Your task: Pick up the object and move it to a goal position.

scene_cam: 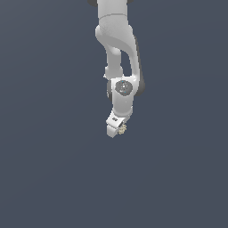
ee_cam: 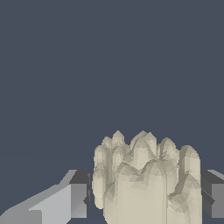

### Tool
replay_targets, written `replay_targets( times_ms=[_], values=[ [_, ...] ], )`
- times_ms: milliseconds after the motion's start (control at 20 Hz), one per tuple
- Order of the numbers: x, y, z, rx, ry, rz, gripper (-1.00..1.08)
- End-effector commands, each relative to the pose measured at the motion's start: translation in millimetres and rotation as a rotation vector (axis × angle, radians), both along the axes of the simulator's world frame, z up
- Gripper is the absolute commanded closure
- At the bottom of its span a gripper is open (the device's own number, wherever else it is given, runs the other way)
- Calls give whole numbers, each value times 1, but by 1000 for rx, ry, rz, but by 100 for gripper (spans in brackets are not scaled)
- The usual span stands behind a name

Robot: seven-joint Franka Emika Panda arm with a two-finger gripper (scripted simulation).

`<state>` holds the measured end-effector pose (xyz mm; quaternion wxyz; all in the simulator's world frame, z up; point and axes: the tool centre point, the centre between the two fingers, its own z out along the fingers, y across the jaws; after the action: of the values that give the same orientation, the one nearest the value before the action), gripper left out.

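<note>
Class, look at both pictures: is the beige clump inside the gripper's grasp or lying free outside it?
Inside the grasp. In the wrist view the clump sits between the fingers of the gripper, pressed on both sides.

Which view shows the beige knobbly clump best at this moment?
The wrist view. There the clump fills much of the picture between the gripper fingers, its lumpy surface plain to see. In the exterior view the clump is only a tiny beige speck at the gripper tip, partly hidden by it.
</note>
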<state>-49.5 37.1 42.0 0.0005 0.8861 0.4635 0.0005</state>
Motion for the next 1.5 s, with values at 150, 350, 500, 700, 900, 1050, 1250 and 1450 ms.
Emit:
replay_targets(
  times_ms=[150, 350, 500, 700, 900, 1050, 1250, 1450],
  values=[
    [1, 5, 8, 0, 0, 0, 108],
    [3, 16, 25, 0, 0, 1, 108],
    [6, 27, 44, 0, 0, 1, 108],
    [10, 48, 76, 0, 1, 1, 108],
    [16, 72, 114, 1, 1, 2, 108],
    [21, 90, 144, 1, 1, 2, 108],
    [28, 113, 180, 1, 1, 2, 108],
    [34, 129, 207, 1, 1, 1, 108]
  ],
)
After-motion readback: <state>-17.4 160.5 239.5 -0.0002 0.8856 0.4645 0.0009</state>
